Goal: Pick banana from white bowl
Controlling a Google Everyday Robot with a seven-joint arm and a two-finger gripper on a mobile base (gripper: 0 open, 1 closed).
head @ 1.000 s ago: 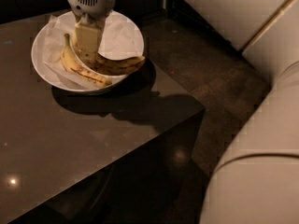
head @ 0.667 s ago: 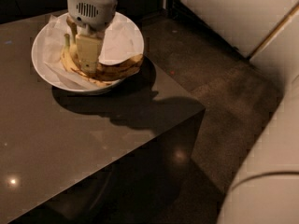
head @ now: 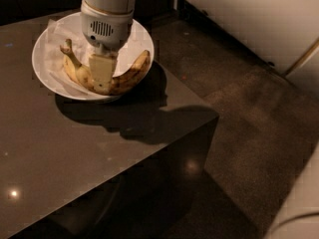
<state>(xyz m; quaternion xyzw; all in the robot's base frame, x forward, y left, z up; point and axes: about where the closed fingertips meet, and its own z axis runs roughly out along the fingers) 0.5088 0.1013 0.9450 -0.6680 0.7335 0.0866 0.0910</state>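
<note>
The banana (head: 127,76) is curved, dull yellow with brown mottling, and lies in the white bowl (head: 45,44) at the table's far left. Its stem end points up left and its browned end points right. The bowl is lined with crumpled white paper. My gripper (head: 102,81) comes straight down from the top of the view onto the middle of the banana and hides that part of it. The grey wrist housing (head: 105,29) stands over the bowl's centre.
The bowl sits on a dark glossy table (head: 75,153) whose right corner (head: 214,116) is close by. Dark carpet floor (head: 249,133) lies to the right. A pale part of my arm runs along the top right and another pale part of it is at the bottom right.
My gripper has come a little further down and towards the front of the bowl, still at the banana's middle. The view has not shifted, and the bowl sits in the same place.
</note>
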